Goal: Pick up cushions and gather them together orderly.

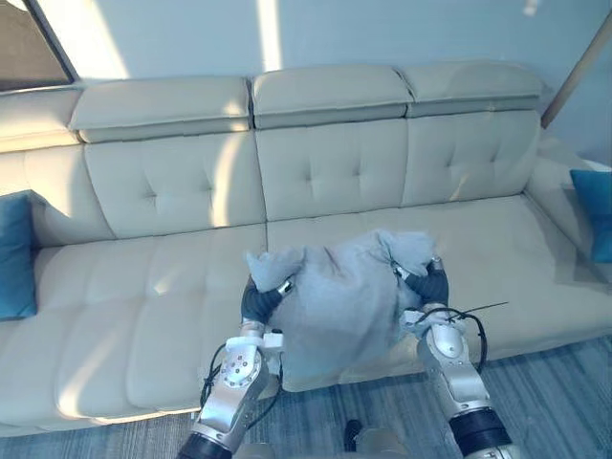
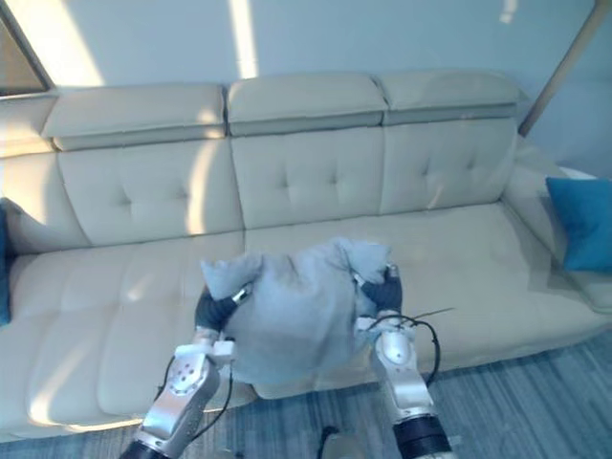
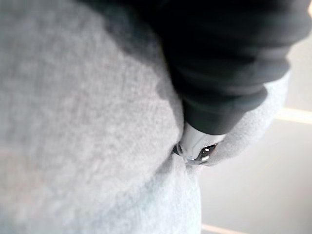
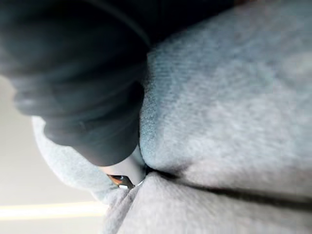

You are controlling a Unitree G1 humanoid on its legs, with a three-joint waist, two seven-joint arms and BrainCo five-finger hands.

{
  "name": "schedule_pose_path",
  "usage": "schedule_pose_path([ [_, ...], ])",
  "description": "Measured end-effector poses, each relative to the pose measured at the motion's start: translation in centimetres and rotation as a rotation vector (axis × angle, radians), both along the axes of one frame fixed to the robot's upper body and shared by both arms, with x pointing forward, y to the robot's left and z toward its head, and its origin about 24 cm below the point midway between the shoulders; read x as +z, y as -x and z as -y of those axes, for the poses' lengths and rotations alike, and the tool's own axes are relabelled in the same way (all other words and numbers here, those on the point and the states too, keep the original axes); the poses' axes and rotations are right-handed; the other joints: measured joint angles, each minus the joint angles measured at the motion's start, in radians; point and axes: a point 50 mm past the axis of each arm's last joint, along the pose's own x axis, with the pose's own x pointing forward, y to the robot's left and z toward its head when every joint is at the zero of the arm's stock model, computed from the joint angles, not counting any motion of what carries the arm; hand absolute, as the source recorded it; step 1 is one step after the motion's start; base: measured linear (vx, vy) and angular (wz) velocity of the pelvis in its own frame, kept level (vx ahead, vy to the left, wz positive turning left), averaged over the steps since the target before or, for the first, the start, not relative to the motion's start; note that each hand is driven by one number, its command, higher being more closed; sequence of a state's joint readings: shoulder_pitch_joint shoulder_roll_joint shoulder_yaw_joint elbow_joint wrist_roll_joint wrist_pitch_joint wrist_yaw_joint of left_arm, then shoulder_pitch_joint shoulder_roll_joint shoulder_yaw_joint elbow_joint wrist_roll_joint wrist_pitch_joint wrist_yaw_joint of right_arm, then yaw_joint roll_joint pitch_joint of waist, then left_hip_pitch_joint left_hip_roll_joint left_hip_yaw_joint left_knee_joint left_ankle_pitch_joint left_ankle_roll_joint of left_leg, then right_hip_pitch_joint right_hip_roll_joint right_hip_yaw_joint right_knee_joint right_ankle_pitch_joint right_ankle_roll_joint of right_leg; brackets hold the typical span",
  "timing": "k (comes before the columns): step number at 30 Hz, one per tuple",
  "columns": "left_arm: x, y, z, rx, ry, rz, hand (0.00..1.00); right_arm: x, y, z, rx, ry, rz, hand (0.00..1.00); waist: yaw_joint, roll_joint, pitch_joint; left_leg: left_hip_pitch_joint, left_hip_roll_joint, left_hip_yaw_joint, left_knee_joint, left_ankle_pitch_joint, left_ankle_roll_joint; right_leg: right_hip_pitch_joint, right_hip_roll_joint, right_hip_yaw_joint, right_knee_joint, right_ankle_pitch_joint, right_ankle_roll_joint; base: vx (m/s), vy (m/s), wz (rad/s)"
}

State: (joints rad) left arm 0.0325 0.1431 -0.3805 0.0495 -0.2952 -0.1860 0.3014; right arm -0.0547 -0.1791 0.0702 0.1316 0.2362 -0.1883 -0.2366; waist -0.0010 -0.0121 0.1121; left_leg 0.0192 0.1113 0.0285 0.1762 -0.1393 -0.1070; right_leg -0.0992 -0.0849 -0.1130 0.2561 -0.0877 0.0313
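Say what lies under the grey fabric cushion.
Around the grey fabric cushion shows the cream tufted sofa seat; the part beneath is covered. Left hand and right hand grip its corners.

Beyond both hands you have a pale cream sofa (image 1: 143, 287) with a button-tufted back and three padded headrests. Its seat runs out well past the left hand (image 1: 260, 298) on one side and the right hand (image 1: 430, 285) on the other. Behind it, farther from the hands, you see a light blue wall (image 1: 402, 33) crossed by bright bars of sunlight, with a dark window frame (image 1: 33, 43) far off on the left hand's side and a slanted wooden pole (image 1: 579, 67) far off on the right hand's side. On the near side of the hands, grey-blue striped carpet (image 1: 559, 387) lies along the sofa's front edge.
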Motion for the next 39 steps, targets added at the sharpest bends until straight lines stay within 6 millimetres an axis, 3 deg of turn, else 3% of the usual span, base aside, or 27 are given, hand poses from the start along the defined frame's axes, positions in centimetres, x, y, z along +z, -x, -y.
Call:
schedule_pose_path([
  [8, 1.7, -1.5, -0.1, 0.009, -0.036, 0.079, 1.0, 0.9, -0.6, -0.1, -0.011, -0.025, 0.037, 1.0, 0.012, -0.001, -0.006, -0.055, -0.017, -0.068, -0.037, 0.039, 0.007, -0.005, -0.02, -0.067, -0.039, 0.011, 0.004, -0.04, -0.016, 0.32],
  [12, 4.5, -3.7, -0.8, 0.067, -0.076, 0.193, 1.0, 4.0, -2.8, -1.0, 0.011, -0.026, 0.15, 1.0, 0.018, 0.004, 0.017, -0.129, -0.026, -0.071, -0.055, 0.092, -0.001, -0.093, -0.029, -0.069, -0.034, 0.044, -0.002, -0.03, -0.008, 0.04],
  [13, 6.6, -5.0, -0.9, 0.089, -0.072, 0.266, 1.0, 6.3, -4.2, -1.5, 0.015, -0.025, 0.225, 1.0, 0.02, 0.003, 0.064, -0.156, -0.033, -0.071, -0.039, 0.099, -0.004, -0.131, -0.04, -0.067, 0.003, 0.044, -0.002, -0.11, 0.007, 0.07],
  [15, 8.6, -6.3, -0.8, 0.111, -0.074, 0.333, 1.0, 8.7, -5.2, -1.6, 0.009, -0.01, 0.3, 1.0, 0.024, 0.004, 0.066, -0.239, -0.04, -0.076, -0.004, 0.101, -0.006, -0.212, -0.052, -0.068, 0.04, 0.044, -0.002, -0.15, 0.017, 0.09],
  [17, 12.2, -8.3, -1.1, 0.151, -0.092, 0.446, 1.0, 12.9, -6.8, -2.0, 0.003, 0.009, 0.421, 1.0, 0.028, 0.007, 0.115, -0.305, -0.05, -0.079, 0.022, 0.113, -0.006, -0.283, -0.066, -0.067, 0.082, 0.044, -0.003, -0.13, 0.016, 0.08],
  [19, 14.0, -9.1, -1.6, 0.187, -0.105, 0.502, 1.0, 15.0, -7.6, -2.4, -0.003, 0.007, 0.479, 1.0, 0.029, 0.008, 0.132, -0.335, -0.052, -0.076, 0.037, 0.113, -0.007, -0.316, -0.07, -0.063, 0.1, 0.043, -0.004, -0.13, 0.009, -0.02],
  [22, 19.5, -10.6, -2.6, 0.27, -0.141, 0.675, 1.0, 20.9, -8.4, -3.8, -0.02, 0.046, 0.645, 1.0, 0.034, 0.01, 0.184, -0.405, -0.053, -0.065, 0.071, 0.115, -0.009, -0.391, -0.07, -0.045, 0.125, 0.056, -0.014, -0.12, 0.01, -0.11],
  [28, 28.8, -12.3, -4.4, 0.407, -0.201, 0.879, 1.0, 30.0, -9.4, -5.2, -0.097, 0.114, 0.825, 1.0, 0.016, 0.026, 0.257, -0.539, -0.051, -0.049, 0.109, 0.132, -0.004, -0.499, -0.061, -0.031, 0.076, 0.128, -0.017, -0.07, 0.02, -0.13],
  [31, 32.4, -12.7, -5.3, 0.471, -0.229, 0.93, 1.0, 33.3, -9.5, -5.6, -0.155, 0.14, 0.871, 1.0, -0.003, 0.026, 0.289, -0.603, -0.057, -0.041, 0.132, 0.13, -0.001, -0.549, -0.062, -0.016, 0.056, 0.157, -0.012, -0.01, 0.052, -0.11],
  [36, 36.0, -12.6, -6.1, 0.532, -0.269, 0.984, 1.0, 37.5, -9.0, -6.5, -0.224, 0.229, 0.933, 1.0, -0.006, 0.03, 0.318, -0.709, -0.057, -0.015, 0.161, 0.128, 0.009, -0.626, -0.055, 0.01, -0.016, 0.222, -0.001, -0.01, 0.048, -0.16],
  [37, 36.6, -12.6, -6.2, 0.544, -0.269, 0.989, 1.0, 38.2, -8.9, -6.7, -0.252, 0.246, 0.94, 0.0, -0.006, 0.03, 0.32, -0.742, -0.058, -0.009, 0.165, 0.129, 0.013, -0.646, -0.054, 0.018, -0.051, 0.25, 0.003, 0.0, 0.043, -0.16],
  [38, 36.7, -12.6, -6.2, 0.546, -0.27, 0.988, 0.0, 38.4, -8.9, -6.6, -0.261, 0.254, 0.941, 0.0, -0.007, 0.031, 0.32, -0.753, -0.059, -0.008, 0.169, 0.129, 0.014, -0.651, -0.054, 0.019, -0.061, 0.258, 0.004, 0.0, 0.041, -0.15],
  [39, 36.9, -12.7, -6.2, 0.549, -0.274, 0.987, 0.0, 38.7, -8.9, -6.6, -0.277, 0.257, 0.935, 0.0, -0.009, 0.033, 0.328, -0.771, -0.059, -0.006, 0.182, 0.124, 0.021, -0.654, -0.053, 0.022, -0.081, 0.271, 0.008, -0.01, 0.038, -0.1],
])
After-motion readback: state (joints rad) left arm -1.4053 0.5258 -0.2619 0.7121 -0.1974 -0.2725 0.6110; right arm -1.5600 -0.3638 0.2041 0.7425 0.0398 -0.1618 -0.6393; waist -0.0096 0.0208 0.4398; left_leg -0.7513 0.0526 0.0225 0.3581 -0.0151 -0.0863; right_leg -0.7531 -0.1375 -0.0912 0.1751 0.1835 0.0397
